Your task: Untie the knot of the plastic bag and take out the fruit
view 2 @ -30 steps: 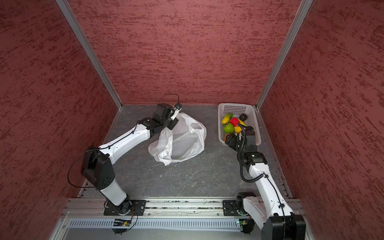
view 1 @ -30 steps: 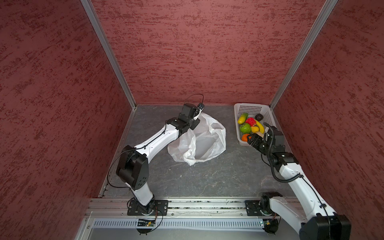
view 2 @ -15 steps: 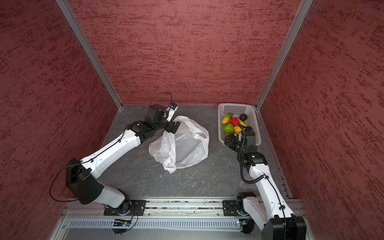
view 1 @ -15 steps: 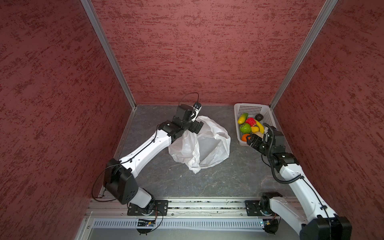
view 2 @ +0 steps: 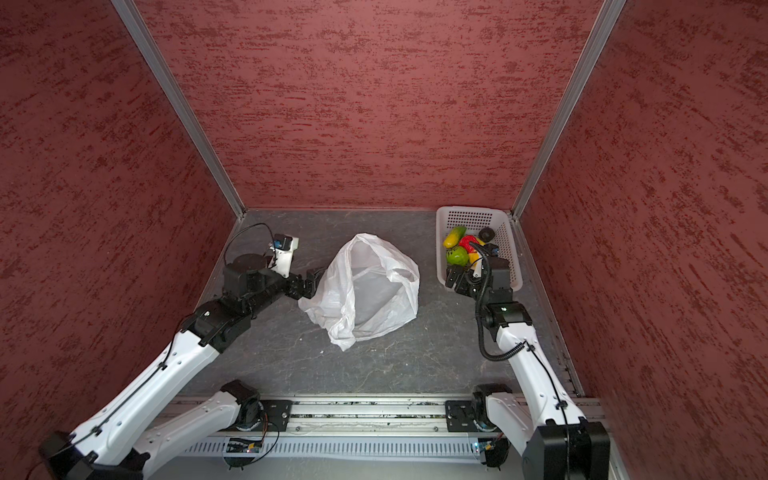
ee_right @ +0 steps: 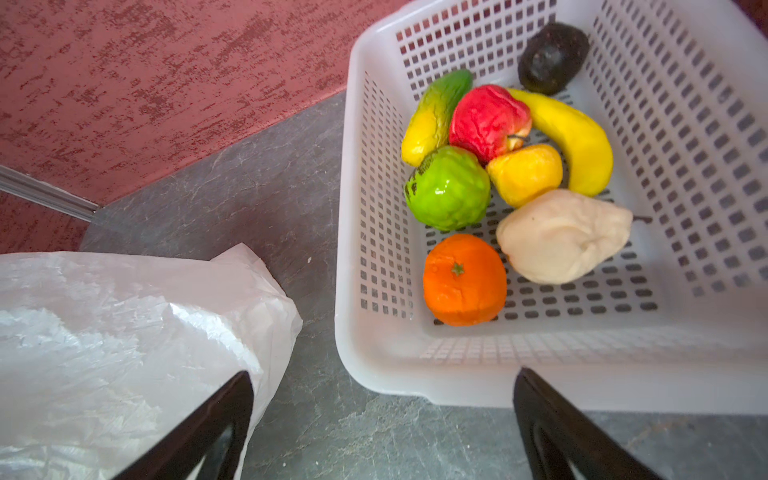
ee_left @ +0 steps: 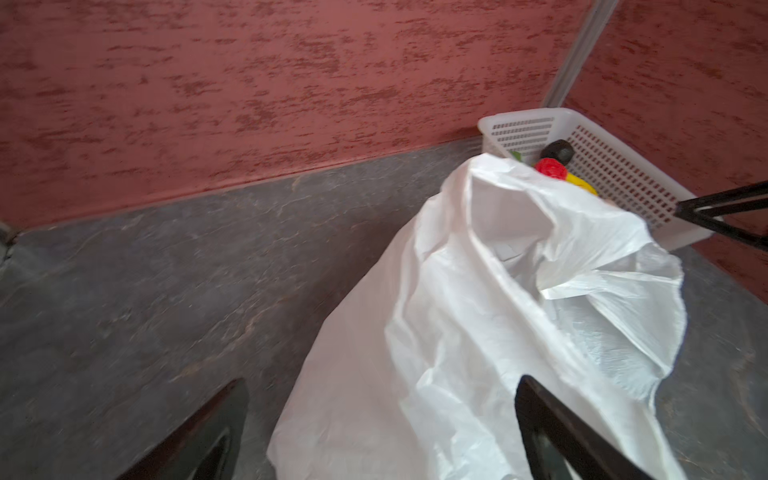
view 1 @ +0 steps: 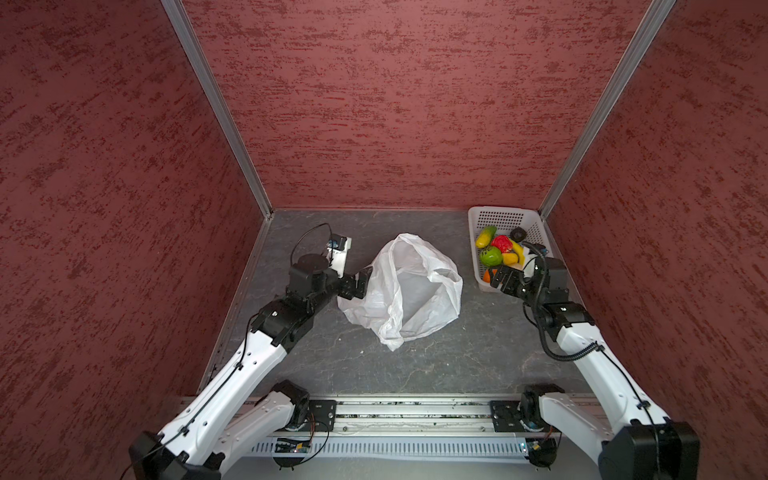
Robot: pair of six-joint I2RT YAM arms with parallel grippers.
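Bag (view 1: 409,291): white and crumpled, slumped on the table (view 1: 415,374) with its mouth gaping. It lies straight ahead of the left gripper (view 1: 360,282) and off to the side of the right gripper (view 1: 500,277).
Knot: none shows; the handle loops hang loose.
Inside of bag: the part that shows looks empty, but folds hide the bottom.
Long axis: the bag runs from the far wall toward the robot's base, crosswise to the left gripper's reach.
Left gripper: jaws spread wide, gripping nothing. Its fingertips are at the bag's nearest edge; whether they touch it or sit just beside it cannot be told.
Fruit (view 1: 498,251): every piece in view lies in the basket (view 1: 505,218), just ahead of the right gripper and beyond the bag from the left one.
Right gripper: jaws wide and empty, above the basket's near rim, apart from the bag.
Nearer arm: the left is nearer the bag, the right nearer the fruit.
Judgement: the task looks finished or nearly so. Any check of the bag's hidden bottom would probably fall to the left arm.
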